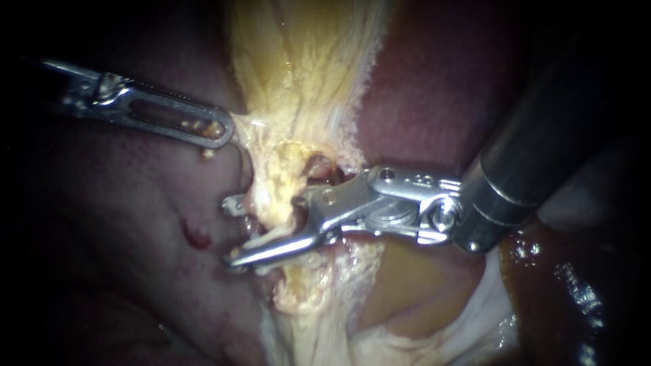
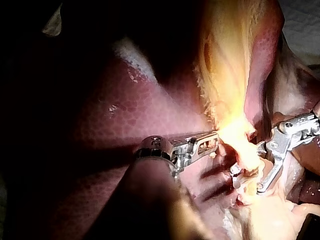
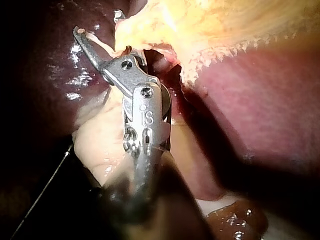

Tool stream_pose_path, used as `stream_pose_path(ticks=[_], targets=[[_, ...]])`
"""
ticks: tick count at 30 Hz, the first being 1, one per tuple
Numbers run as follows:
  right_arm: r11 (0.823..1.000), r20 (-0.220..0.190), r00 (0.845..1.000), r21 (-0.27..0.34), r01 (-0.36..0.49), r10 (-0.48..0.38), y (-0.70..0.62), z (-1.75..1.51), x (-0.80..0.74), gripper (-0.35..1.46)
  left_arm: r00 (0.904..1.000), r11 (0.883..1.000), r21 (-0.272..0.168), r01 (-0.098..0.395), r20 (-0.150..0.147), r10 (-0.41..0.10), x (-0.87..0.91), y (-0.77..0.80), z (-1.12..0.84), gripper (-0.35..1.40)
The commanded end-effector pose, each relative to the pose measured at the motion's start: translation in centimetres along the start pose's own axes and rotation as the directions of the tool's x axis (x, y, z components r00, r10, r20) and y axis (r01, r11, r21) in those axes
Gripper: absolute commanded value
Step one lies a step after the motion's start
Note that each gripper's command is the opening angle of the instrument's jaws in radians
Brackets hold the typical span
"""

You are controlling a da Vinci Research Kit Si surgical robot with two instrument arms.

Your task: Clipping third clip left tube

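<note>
Tube [image 1: 271,196]: a pale yellow, fat-coated strand at scene centre, just left of a small hole [image 1: 319,168] opened in the tissue. It looks soft, wet and slippery, light and easy to tear, so it needs squeezing square across rather than tugging. Best hold is the bare stretch level with the hole, where the fat is thinnest.

Right instrument [image 1: 232,232]: jaws wide apart and straddling the tube, one tip poking out on its far-left side and the other lying along the near side. Nothing is pinched yet. Cannot tell whether a clip sits in the jaws. No earlier clips show clearly on the tube.

Left instrument [image 1: 227,132]: flat slotted jaws closed on the left edge of the fatty tissue [image 1: 298,74], drawing it taut to the left. Crumbs of fat sit in the slot.

Around: dark red liver [image 1: 135,224] to the left and far right, with a red spot [image 1: 196,237] on it.

In the way: fat frills and loose strands hang around the jaw tips and hide the tube's back side. The tips could snag the liver behind it
</note>
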Motion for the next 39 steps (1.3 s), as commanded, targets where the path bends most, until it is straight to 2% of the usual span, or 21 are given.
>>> stream_pose_path(ticks=[1, 18, 25, 30, 33, 36, 39], targets=[[1.0, 0.0, 1.0, 0.0, 0.0, 0.0, -0.01, 0.0, 0.0, 0.49, 1.0, 1.0, 0.0, 0.0, 0.0, 0.0, 0.0, 0.0, 0.0, -0.35], [1.0, 0.002, 1.0, 0.009, 0.005, -0.005, -0.13, 0.06, 0.1, 0.49, 1.0, 1.0, 0.0, 0.0, 0.0, 0.0, 0.0, 0.0, 0.0, -0.35], [1.0, 0.001, 1.0, -0.002, 0.005, -0.005, -0.11, 0.07, 0.11, 0.46, 1.0, 1.0, 0.0, 0.0, 0.0, 0.0, 0.0, 0.0, 0.0, -0.35], [1.0, 0.001, 1.0, -0.015, 0.004, -0.004, -0.08, 0.05, 0.09, 0.35, 1.0, 1.0, 0.0, 0.0, 0.0, 0.0, 0.0, 0.0, 0.0, -0.35], [1.0, 0.002, 1.0, -0.015, 0.004, -0.004, -0.06, 0.02, 0.06, 0.22, 1.0, 1.0, 0.0, 0.0, 0.0, 0.0, 0.0, 0.0, 0.0, -0.35], [1.0, 0.004, 1.0, -0.014, 0.003, -0.003, -0.04, -0.02, 0.04, 0.0, 1.0, 1.0, 0.0, 0.0, 0.0, 0.0, 0.0, 0.0, 0.0, -0.35], [1.0, 0.004, 1.0, -0.014, 0.002, -0.002, -0.02, -0.05, 0.02, -0.11, 1.0, 1.0, 0.0, 0.0, 0.0, 0.0, 0.0, 0.0, 0.0, -0.35]])
